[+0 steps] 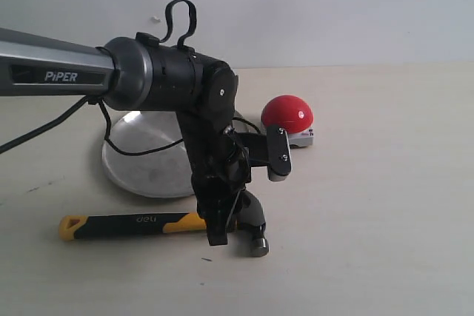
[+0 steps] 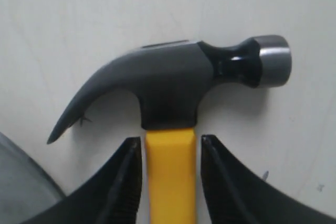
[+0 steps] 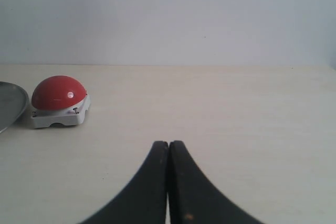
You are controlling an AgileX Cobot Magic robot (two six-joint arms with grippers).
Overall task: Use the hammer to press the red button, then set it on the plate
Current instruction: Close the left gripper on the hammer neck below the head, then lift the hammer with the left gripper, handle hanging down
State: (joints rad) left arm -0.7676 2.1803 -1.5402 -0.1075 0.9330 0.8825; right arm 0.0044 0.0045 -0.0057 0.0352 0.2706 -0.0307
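The hammer lies flat on the table in front of the plate, with its dark head to the right and its looped yellow end to the left. My left gripper is open and straddles the yellow neck of the handle just below the head, with a thin gap on each side. In the exterior view this gripper points down onto the hammer. The red button sits right of the plate. My right gripper is shut on nothing, high over the table, well away from the red button.
The left arm and its black cable cross over the plate and hide its right part. A plain wall stands behind the table's far edge. The plate rim shows beside the button in the right wrist view.
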